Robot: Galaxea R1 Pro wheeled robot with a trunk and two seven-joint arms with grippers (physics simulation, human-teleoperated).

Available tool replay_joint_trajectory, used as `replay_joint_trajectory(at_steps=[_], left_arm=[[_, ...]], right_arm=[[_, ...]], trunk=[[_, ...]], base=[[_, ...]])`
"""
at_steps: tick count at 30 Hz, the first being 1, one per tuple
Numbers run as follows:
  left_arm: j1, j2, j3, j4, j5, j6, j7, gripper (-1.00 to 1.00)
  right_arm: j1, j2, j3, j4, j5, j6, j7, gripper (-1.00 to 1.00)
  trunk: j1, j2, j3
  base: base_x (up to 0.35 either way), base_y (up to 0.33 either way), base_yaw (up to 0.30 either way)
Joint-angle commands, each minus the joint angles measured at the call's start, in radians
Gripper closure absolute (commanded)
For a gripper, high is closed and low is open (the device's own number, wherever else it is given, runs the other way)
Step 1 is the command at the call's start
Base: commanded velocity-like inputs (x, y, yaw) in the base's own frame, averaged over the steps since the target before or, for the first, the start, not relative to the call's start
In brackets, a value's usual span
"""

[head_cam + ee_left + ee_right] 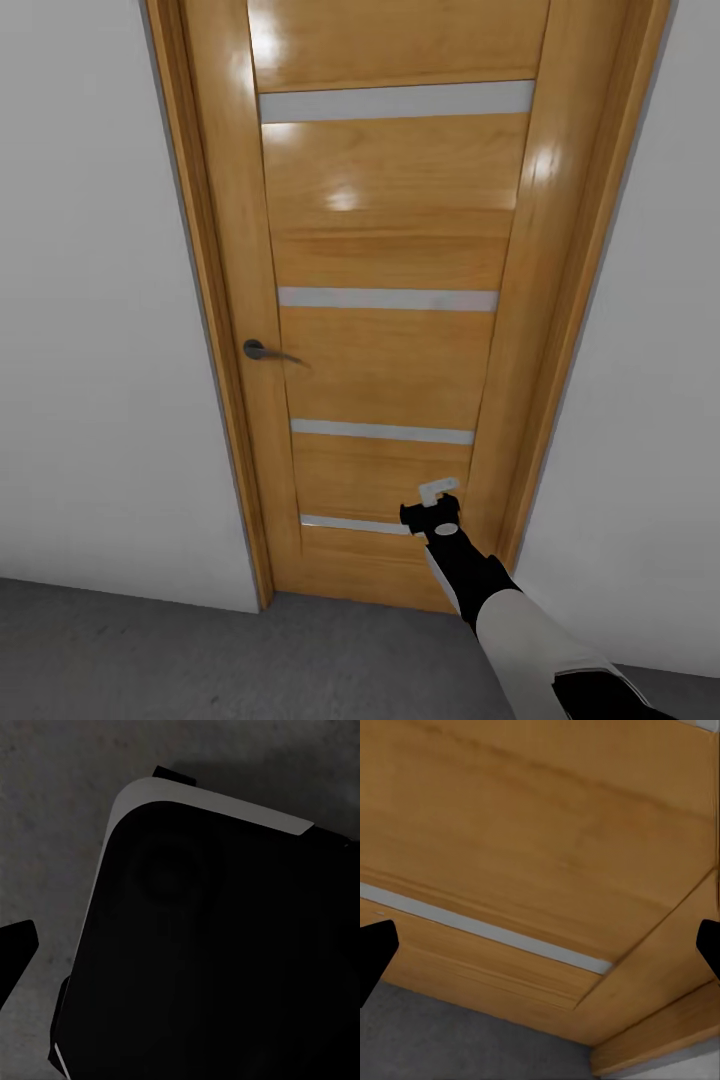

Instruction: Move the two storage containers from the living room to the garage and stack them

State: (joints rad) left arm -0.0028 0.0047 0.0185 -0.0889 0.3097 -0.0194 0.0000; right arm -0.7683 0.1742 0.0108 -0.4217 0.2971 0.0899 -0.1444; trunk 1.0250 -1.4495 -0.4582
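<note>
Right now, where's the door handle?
In the head view the handle sits on the wooden door's left edge, about halfway up, well up and left of the right gripper, which is held near the door's lower right corner.

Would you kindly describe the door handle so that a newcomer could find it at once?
Start from the tall honey-coloured wooden door set between pale walls. Follow its left edge to roughly mid-height: the door handle is a small dark metal lever pointing right. It is the door's one dark fitting, unlike the pale horizontal strips crossing the panels.

Honey-orange door (390,300), 4 pale grey stripes; floor (200,660) mottled grey.
</note>
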Motion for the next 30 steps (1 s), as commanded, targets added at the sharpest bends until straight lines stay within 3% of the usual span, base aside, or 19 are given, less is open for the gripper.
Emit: replay_joint_trajectory(at_steps=[1,5,10,14,16,17,18,21,23,27,30], left_arm=[[0.0,0.0,0.001,0.0,0.003,-0.002,0.0,-1.0],[0.0,0.0,0.001,0.0,0.003,-0.002,0.0,-1.0],[0.0,0.0,0.001,0.0,0.004,-0.003,0.0,-1.0],[0.0,0.0,0.002,0.0,0.003,-0.003,0.0,-1.0],[0.0,0.0,0.002,0.0,0.003,-0.003,0.0,-1.0],[0.0,0.0,0.001,0.0,0.003,-0.004,0.0,-1.0],[0.0,0.0,0.001,0.0,0.003,-0.004,0.0,-1.0],[0.0,0.0,0.002,0.0,0.004,-0.004,0.0,-1.0],[0.0,0.0,0.002,0.0,0.004,-0.004,0.0,-1.0],[0.0,0.0,0.002,-0.001,0.004,-0.003,-0.003,-1.0],[0.0,0.0,0.001,-0.001,0.003,-0.004,-0.007,-1.0]], right_arm=[[0.0,0.0,0.001,-0.002,0.01,-0.011,-0.006,-1.0],[0.0,0.0,0.0,-0.007,0.009,-0.048,-0.008,-1.0],[-0.001,0.0,0.005,-0.01,0.008,-0.029,0.004,-1.0],[-0.002,0.0,0.069,-0.06,0.007,0.007,0.064,-1.0],[-0.002,0.0,0.108,-0.132,0.006,0.051,0.122,-1.0],[-0.002,0.0,0.132,-0.207,-0.005,0.121,0.183,-1.0],[-0.002,0.0,0.145,-0.275,-0.036,0.204,0.241,-1.0],[-0.002,0.0,0.164,-0.369,-0.112,0.328,0.301,-1.0],[-0.002,0.0,0.182,-0.392,-0.131,0.356,0.312,-1.0],[-0.002,0.0,0.257,-0.418,-0.149,0.385,0.321,-1.0],[-0.002,0.0,0.28,-0.432,-0.153,0.391,0.325,-1.0]], trunk=[[0.0,-0.001,-0.001],[0.0,-0.001,-0.001],[0.0,-0.001,-0.001],[0.0,-0.001,-0.001],[0.0,-0.001,-0.001],[0.0,-0.001,-0.001],[0.0,-0.001,-0.001],[0.0,-0.001,-0.001],[0.0,-0.001,-0.001],[0.0,-0.001,-0.001],[0.0,-0.001,-0.001]], base=[[0.0,0.0,0.0],[0.0,0.0,0.0],[0.0,0.0,0.0],[0.0,0.0,0.0],[0.0,0.0,0.0],[0.0,0.0,0.0],[0.0,0.0,0.0],[0.0,0.0,0.0],[0.0,0.0,0.0],[0.0,0.0,0.0],[0.0,0.0,0.0]])
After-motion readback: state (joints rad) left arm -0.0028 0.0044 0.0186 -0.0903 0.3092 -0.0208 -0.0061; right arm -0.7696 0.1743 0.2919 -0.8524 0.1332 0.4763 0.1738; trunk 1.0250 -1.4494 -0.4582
